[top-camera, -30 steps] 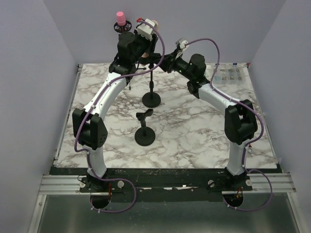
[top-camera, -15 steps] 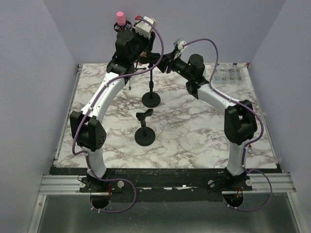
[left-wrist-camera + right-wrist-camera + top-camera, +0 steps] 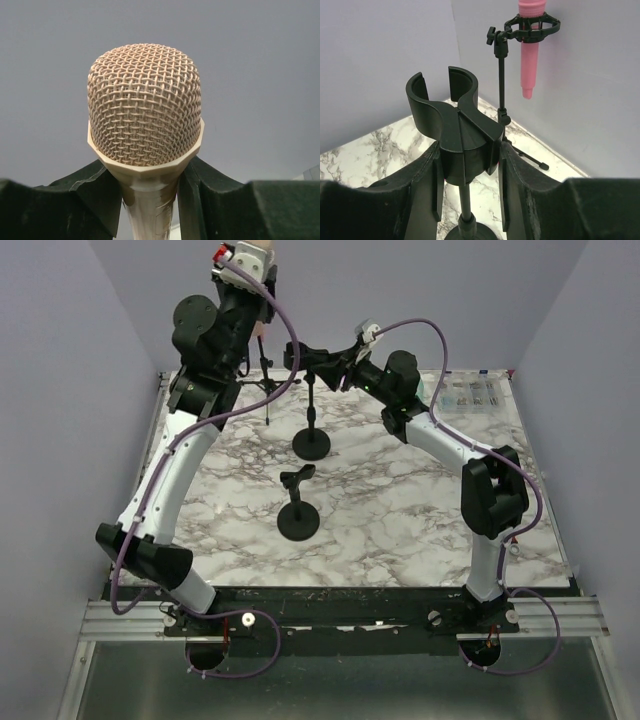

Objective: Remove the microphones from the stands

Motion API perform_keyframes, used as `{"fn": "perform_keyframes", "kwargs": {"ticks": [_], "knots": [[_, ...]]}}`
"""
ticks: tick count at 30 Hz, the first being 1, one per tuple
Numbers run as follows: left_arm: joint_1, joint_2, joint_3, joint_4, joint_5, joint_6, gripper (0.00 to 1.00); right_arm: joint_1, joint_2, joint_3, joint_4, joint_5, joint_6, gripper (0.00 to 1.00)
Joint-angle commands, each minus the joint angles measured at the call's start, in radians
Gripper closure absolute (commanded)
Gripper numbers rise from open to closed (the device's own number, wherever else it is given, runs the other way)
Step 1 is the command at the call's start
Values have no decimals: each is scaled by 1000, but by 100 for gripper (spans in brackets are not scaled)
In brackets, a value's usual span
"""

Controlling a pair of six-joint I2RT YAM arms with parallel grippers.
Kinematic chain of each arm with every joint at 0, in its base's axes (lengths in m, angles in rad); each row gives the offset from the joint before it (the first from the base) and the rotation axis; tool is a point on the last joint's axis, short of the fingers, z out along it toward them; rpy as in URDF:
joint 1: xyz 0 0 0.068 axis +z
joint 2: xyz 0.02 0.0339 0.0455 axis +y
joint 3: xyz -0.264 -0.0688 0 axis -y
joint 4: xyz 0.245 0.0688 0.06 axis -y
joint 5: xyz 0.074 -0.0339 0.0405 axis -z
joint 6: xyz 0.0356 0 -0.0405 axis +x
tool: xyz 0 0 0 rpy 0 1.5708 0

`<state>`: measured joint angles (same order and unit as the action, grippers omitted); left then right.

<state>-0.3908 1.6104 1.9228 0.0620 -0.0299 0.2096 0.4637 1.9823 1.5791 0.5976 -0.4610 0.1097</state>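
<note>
A beige microphone with a mesh head [image 3: 145, 105] sits between the fingers of my left gripper [image 3: 148, 187], which is shut on its handle. In the top view the left gripper [image 3: 256, 262] is raised high at the back left, clear of the stand. The tall black stand [image 3: 312, 410] has an empty U-shaped clip [image 3: 451, 112] on top. My right gripper [image 3: 468, 162] is shut on the clip's body; in the top view it [image 3: 328, 364] is at the back centre.
A pink microphone [image 3: 529, 47] hangs in a shock mount on a thin tripod stand [image 3: 501, 85] at the back left. A short black stand with an empty clip [image 3: 298, 512] stands mid-table. A clear plastic box [image 3: 470, 395] lies at the back right.
My left arm has risen and swung left, taking the beige microphone up out of the stand's clip. The right gripper has stayed on the clip.
</note>
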Motion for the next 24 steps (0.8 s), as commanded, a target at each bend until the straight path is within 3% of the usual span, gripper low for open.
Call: {"fn": "perform_keyframes", "kwargs": {"ticks": [1, 3, 5, 10, 11, 16, 24], "knots": [[4, -125, -37, 58, -67, 2, 100, -13, 14, 21, -86, 50, -65, 99], [3, -168, -67, 45, -64, -27, 100, -13, 16, 32, -103, 56, -70, 96], [3, -222, -126, 42, -55, -62, 100, -13, 12, 32, -107, 64, -67, 81], [3, -367, -347, 85, -72, -112, 100, -13, -14, 24, -121, 102, -44, 8], [3, -396, -392, 87, -75, -121, 100, -14, -27, 12, -117, 107, -39, 0], [3, -500, -531, 57, -27, -218, 100, -11, -80, 5, -176, 120, -21, 0], [5, -603, -645, -3, 142, -433, 100, -1, -277, -168, -252, 108, 48, 0]]}}
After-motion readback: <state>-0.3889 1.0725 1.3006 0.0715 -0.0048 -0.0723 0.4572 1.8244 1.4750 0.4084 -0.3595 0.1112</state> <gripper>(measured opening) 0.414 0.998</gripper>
